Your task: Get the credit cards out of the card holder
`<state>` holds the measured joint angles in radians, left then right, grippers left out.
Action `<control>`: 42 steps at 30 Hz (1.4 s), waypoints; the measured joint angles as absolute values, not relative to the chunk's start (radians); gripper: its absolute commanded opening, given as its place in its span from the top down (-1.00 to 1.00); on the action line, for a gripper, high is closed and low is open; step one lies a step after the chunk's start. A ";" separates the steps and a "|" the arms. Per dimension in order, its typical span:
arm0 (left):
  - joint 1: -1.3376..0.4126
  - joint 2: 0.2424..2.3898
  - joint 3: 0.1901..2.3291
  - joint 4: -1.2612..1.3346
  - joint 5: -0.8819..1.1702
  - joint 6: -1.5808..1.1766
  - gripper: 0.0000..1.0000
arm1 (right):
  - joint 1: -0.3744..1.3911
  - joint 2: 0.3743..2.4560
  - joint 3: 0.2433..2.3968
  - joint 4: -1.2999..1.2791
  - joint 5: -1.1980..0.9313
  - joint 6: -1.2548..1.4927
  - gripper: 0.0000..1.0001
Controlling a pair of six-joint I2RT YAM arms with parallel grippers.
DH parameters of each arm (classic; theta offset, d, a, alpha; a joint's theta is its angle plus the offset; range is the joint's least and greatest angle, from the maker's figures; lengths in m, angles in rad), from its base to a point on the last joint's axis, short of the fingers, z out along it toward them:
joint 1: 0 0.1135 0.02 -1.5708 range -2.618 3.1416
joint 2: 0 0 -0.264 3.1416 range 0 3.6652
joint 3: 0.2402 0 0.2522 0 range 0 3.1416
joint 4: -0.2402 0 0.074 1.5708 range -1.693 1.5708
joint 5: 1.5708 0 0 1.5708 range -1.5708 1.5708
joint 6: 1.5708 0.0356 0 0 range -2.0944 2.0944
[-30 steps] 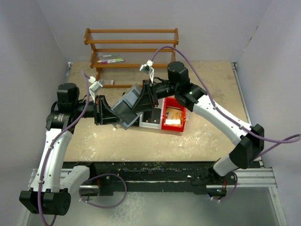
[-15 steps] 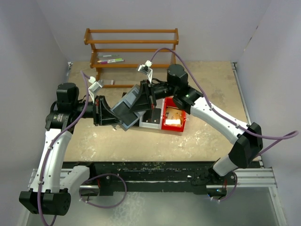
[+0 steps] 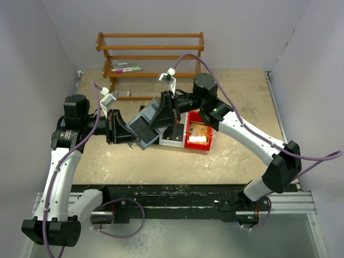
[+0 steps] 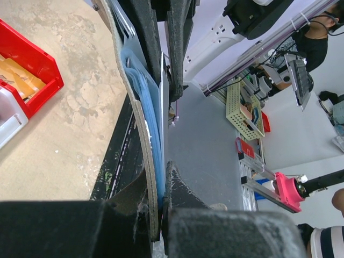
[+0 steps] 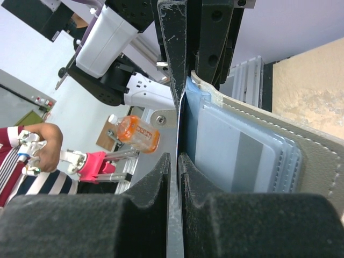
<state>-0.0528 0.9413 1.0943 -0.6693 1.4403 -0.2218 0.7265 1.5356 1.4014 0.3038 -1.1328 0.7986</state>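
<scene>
Left gripper [image 4: 159,178] clamps the card holder [image 3: 144,128], we find; right gripper [image 5: 174,159] (nearer the far edge) pinches a card [image 4: 165,123].

No text, label, brand or number can be read in any view. In the right wrist view, an orange part [image 5: 138,134] in the background carries small dark marks, too blurred to make out. The card [image 5: 221,156] seen through the clear sleeves of the card holder [image 5: 318,158] shows only a plain grey stripe. The contents of the red bin [image 3: 198,145] on the desk [image 3: 236,158] are too small to tell any lettering
</scene>
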 measured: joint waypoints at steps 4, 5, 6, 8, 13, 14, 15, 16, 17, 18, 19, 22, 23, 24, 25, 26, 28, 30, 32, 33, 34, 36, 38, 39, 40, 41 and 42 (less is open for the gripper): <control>-0.053 0.941 1.094 -0.670 1.441 -0.221 1.00 | 0.723 1.536 1.401 0.320 -1.146 0.818 0.71; -0.053 0.941 1.095 -0.670 1.441 -0.221 1.00 | 0.721 1.536 1.401 0.324 -1.149 0.823 0.75; -0.053 0.941 1.096 -0.672 1.441 -0.221 1.00 | 0.719 1.536 1.401 0.330 -1.153 0.828 0.81; -0.053 0.941 1.100 -0.672 1.442 -0.220 1.00 | 0.714 1.536 1.401 0.344 -1.158 0.840 0.94; -0.053 0.941 1.108 -0.673 1.446 -0.220 1.00 | 0.706 1.536 1.401 0.355 -1.163 0.855 1.00; -0.053 0.941 1.109 -0.673 1.446 -0.220 1.00 | 0.706 1.536 1.401 0.354 -1.163 0.854 1.00; -0.053 0.941 1.109 -0.673 1.446 -0.220 1.00 | 0.705 1.536 1.401 0.352 -1.162 0.852 1.00; -0.053 0.941 1.109 -0.674 1.446 -0.220 1.00 | 0.704 1.536 1.401 0.342 -1.160 0.844 1.00; -0.053 0.941 1.109 -0.675 1.446 -0.220 1.00 | 0.697 1.535 1.402 0.324 -1.154 0.831 1.00; -0.053 0.941 1.109 -0.676 1.444 -0.220 1.00 | 0.690 1.535 1.404 0.296 -1.147 0.815 1.00; -0.053 0.941 1.109 -0.676 1.439 -0.220 1.00 | 0.680 1.534 1.404 0.271 -1.143 0.802 1.00; -0.053 0.944 1.109 -0.678 1.414 -0.213 1.00 | 0.611 1.519 1.397 0.207 -1.143 0.782 1.00; -0.053 0.944 1.110 -0.683 1.402 -0.204 1.00 | 0.572 1.504 1.382 0.201 -1.140 0.781 1.00; -0.053 0.945 1.113 -0.693 1.382 -0.188 1.00 | 0.521 1.480 1.357 0.190 -1.137 0.780 1.00; -0.053 0.945 1.118 -0.705 1.366 -0.172 1.00 | 0.484 1.458 1.337 0.180 -1.134 0.778 1.00; -0.053 0.945 1.124 -0.715 1.348 -0.158 1.00 | 0.451 1.438 1.321 0.170 -1.126 0.774 1.00; -0.053 0.945 1.143 -0.736 1.298 -0.114 1.00 | 0.380 1.389 1.281 0.144 -1.108 0.757 1.00; -0.053 0.947 1.161 -0.750 1.257 -0.080 1.00 | 0.349 1.348 1.249 0.122 -1.093 0.742 1.00; -0.053 0.952 1.180 -0.759 1.213 -0.041 1.00 | 0.330 1.306 1.210 0.099 -1.078 0.725 1.00; -0.053 0.956 1.188 -0.766 1.193 -0.025 1.00 | 0.321 1.284 1.188 0.083 -1.060 0.712 1.00; -0.053 0.959 1.194 -0.770 1.172 -0.006 1.00 | 0.313 1.265 1.166 0.066 -1.037 0.701 1.00; -0.053 0.963 1.202 -0.778 1.147 0.019 1.00 | 0.304 1.238 1.124 0.034 -0.981 0.675 1.00; -0.053 0.965 1.207 -0.781 1.133 0.038 1.00 | 0.300 1.224 1.069 0.007 -0.896 0.651 1.00; -0.053 0.965 1.209 -0.782 1.131 0.047 1.00 | 0.300 1.224 1.045 0.004 -0.858 0.646 1.00; -0.053 0.964 1.209 -0.781 1.131 0.050 1.00 | 0.301 1.230 1.009 0.012 -0.816 0.645 1.00; -0.053 0.962 1.209 -0.782 1.132 0.052 1.00 | 0.303 1.237 0.981 0.015 -0.779 0.649 1.00; -0.053 0.960 1.209 -0.782 1.133 0.056 1.00 | 0.309 1.249 0.945 0.027 -0.741 0.656 1.00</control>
<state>-0.0528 0.9600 1.2095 -0.7822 1.1332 0.0555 0.3092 1.2488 0.9447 0.0269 -0.7414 0.6559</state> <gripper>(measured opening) 0.058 0.004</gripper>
